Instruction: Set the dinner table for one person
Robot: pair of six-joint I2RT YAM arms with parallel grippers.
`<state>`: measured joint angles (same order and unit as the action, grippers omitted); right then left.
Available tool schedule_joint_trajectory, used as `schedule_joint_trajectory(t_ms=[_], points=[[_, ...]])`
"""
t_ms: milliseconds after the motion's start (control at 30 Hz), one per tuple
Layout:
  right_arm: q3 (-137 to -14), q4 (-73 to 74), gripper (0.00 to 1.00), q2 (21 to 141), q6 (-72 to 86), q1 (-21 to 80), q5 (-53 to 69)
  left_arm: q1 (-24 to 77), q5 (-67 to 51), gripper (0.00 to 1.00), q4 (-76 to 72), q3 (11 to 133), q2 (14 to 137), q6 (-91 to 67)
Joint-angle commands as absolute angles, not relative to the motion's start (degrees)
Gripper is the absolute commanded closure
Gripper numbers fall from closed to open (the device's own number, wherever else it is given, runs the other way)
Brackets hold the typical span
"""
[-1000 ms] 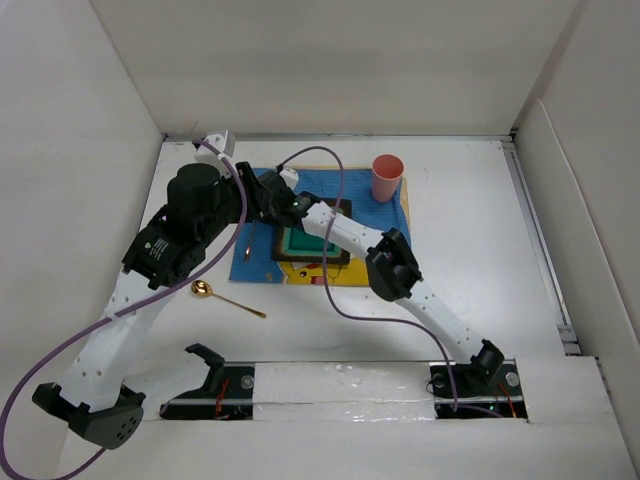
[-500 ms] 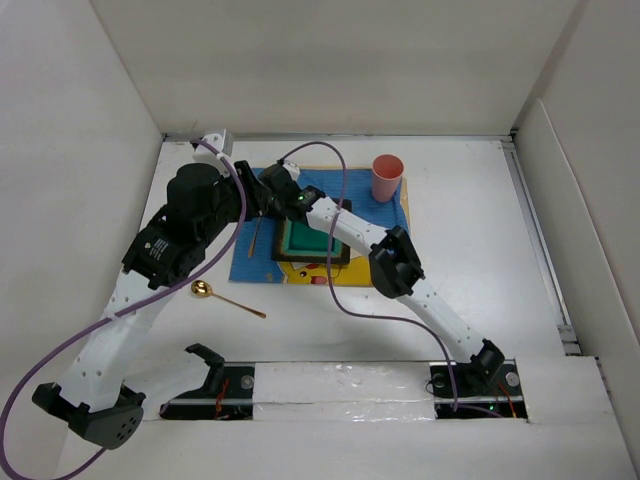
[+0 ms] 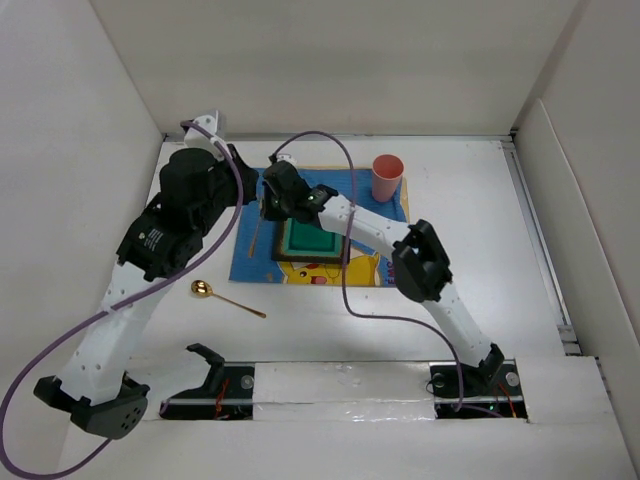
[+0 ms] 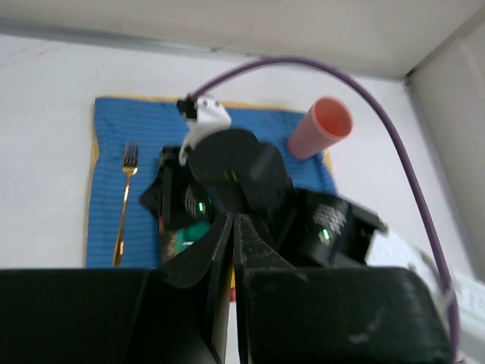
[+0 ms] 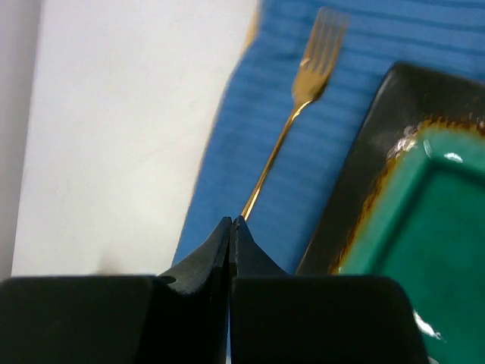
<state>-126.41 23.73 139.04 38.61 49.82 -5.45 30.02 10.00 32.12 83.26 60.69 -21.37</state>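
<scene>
On the white dinner table (image 3: 470, 260) lies a blue mat (image 3: 380, 215) with a green plate (image 3: 310, 240) in its middle and a pink cup (image 3: 386, 177) at its far right corner. A gold fork (image 3: 256, 238) lies flat on the mat's left strip, left of the plate. My right gripper (image 5: 231, 221) hovers shut over the fork (image 5: 292, 144), with nothing between its fingers. The left gripper (image 4: 233, 220) is shut and empty, above the mat's far left corner, looking down on the right wrist. A gold spoon (image 3: 225, 298) rests on the table in front of the mat.
White walls close the table in at the back and the left. A raised rail (image 3: 540, 240) runs along the right side. Purple cables loop over both arms. The arm bases sit on the near edge strip (image 3: 340, 385).
The right gripper has opened and shut again and moved toward the mat's far left. The left gripper has shut and drawn back toward the far wall. The fork still lies in about the same place on the mat.
</scene>
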Motion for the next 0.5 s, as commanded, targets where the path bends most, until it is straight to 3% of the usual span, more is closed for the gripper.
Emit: schedule_joint_trajectory(t_ms=[0,133,267,367,467], points=[[-116.4,14.0,1.0,126.0,28.1,55.3,-0.8,30.2,12.5,1.0,30.8,90.3,59.7,-20.3],[-108.1,14.3,1.0,125.0,23.5,61.7,1.4,30.2,12.2,1.0,31.5,93.4,59.0,-22.1],[-110.1,16.6,0.62,127.6,18.9,67.4,-2.5,30.2,13.5,0.73,34.6,94.9,57.8,-23.8],[-113.0,18.1,0.51,130.4,16.3,68.9,-3.3,30.2,15.8,0.64,38.0,95.7,56.6,-24.6],[-116.6,19.7,0.49,134.2,13.5,70.1,-4.0,30.2,18.0,0.61,40.2,96.2,56.0,-25.5]])
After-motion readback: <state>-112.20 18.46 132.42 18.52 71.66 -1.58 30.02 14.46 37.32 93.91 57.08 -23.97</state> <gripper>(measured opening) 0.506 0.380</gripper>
